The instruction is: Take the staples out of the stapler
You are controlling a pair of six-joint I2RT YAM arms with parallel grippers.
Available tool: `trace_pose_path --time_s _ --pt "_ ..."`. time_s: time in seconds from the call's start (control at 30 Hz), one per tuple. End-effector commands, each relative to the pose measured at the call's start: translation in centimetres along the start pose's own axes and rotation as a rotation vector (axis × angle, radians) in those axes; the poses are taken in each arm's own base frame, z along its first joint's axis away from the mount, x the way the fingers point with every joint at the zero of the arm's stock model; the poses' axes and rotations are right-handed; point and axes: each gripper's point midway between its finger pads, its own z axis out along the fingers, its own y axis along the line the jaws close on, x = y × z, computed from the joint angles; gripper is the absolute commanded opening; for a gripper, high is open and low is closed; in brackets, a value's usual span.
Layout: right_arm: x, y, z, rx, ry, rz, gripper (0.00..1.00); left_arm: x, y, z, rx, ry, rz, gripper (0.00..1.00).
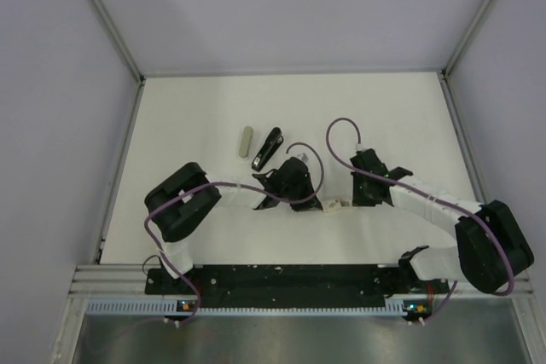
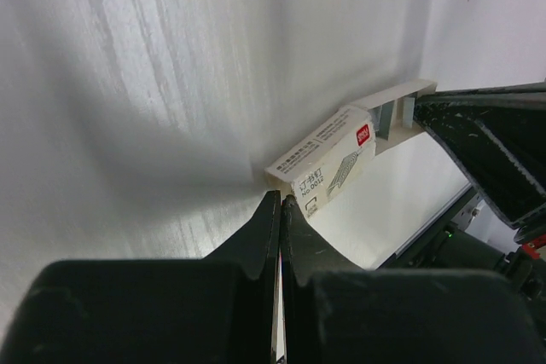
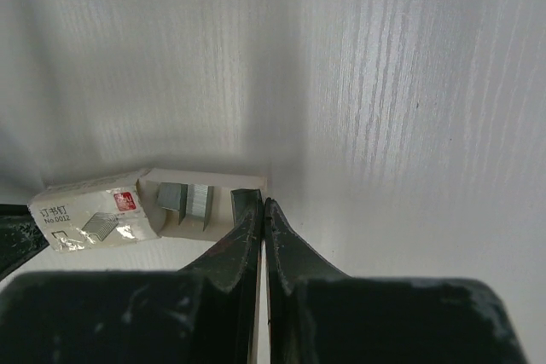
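Note:
The black stapler (image 1: pixel 270 149) lies on the white table, just beyond and to the left of my left gripper (image 1: pixel 309 200). It shows in neither wrist view. My left gripper (image 2: pixel 281 200) is shut and empty, its tips right at the near end of a small white staple box (image 2: pixel 324 164). My right gripper (image 1: pixel 357 198) is shut on the end wall of the box's tray. In the right wrist view its tips (image 3: pixel 260 202) sit at the right end of the box's pulled-out tray (image 3: pixel 200 202), which holds grey staple strips (image 3: pixel 188 198).
A short grey bar (image 1: pixel 246 141) lies left of the stapler. The staple box (image 1: pixel 331 205) lies between the two grippers. The right arm (image 2: pixel 495 151) fills the right of the left wrist view. Grey walls enclose the table on three sides.

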Motion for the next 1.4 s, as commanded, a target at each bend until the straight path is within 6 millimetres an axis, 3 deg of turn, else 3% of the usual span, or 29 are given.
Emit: trace_pose_path --time_s 0.0,0.3,0.43,0.73,0.93,1.37 --pt "-0.4 0.5 -0.5 -0.026 -0.047 -0.002 0.0 -1.2 -1.7 0.2 0.016 -0.017 0.052 0.0" --pt "-0.1 0.7 -0.7 -0.019 -0.055 -0.014 0.0 -0.8 2.2 -1.2 -0.155 -0.015 0.124 0.0" --pt "0.0 0.7 -0.6 -0.009 -0.053 -0.017 0.0 -0.9 3.0 -1.9 -0.212 -0.003 0.172 0.0" --pt "-0.2 1.0 -0.7 0.0 -0.074 -0.019 0.0 -1.4 4.2 -3.1 -0.327 0.024 0.263 0.0" --pt "-0.3 1.9 -0.8 -0.029 -0.096 -0.007 0.0 -1.1 4.8 -2.8 -0.348 0.04 0.257 0.0" --pt "0.0 4.6 -0.8 -0.106 -0.101 0.004 0.0 -0.3 4.1 -1.7 -0.345 0.055 0.263 0.0"
